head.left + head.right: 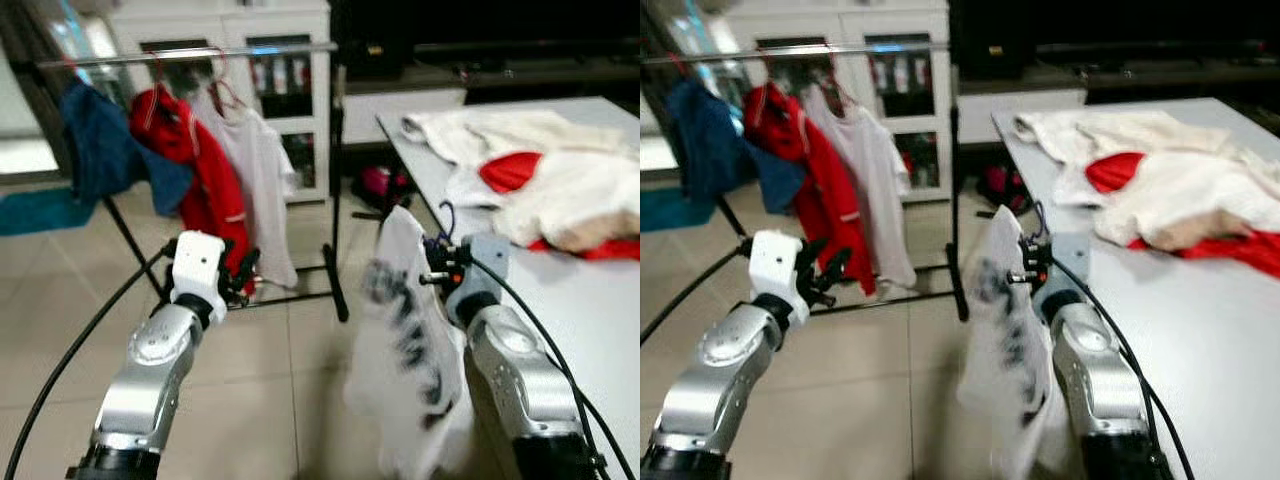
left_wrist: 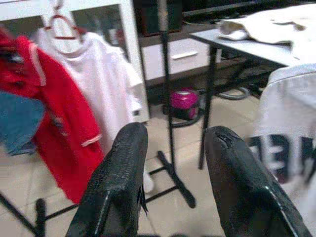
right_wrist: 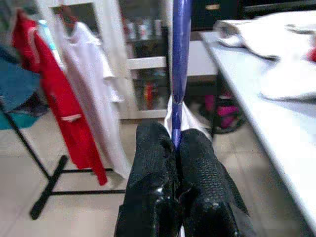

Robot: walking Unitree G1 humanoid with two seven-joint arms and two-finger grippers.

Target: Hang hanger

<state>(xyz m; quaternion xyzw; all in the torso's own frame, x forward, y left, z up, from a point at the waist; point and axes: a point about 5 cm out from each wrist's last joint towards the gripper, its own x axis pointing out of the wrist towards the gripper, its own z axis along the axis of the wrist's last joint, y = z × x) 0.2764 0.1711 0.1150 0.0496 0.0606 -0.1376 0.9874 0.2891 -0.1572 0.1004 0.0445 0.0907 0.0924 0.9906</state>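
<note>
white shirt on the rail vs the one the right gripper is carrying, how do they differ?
The white shirt on the rail hangs from the clothes rail on a red hanger; the carried shirt hangs from a blue hanger pinched in the right gripper, beside the table. The shirt on the rail looks plain; the carried shirt has dark, blurred print. Both are white and on hangers. The left gripper is open and empty.

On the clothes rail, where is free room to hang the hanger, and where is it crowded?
The rail is bare between the white shirt and the rail's right upright post. Toward its left end it is crowded: blue garment, red jacket, then the white shirt hang close together. The right claw is shut on the blue hanger.
</note>
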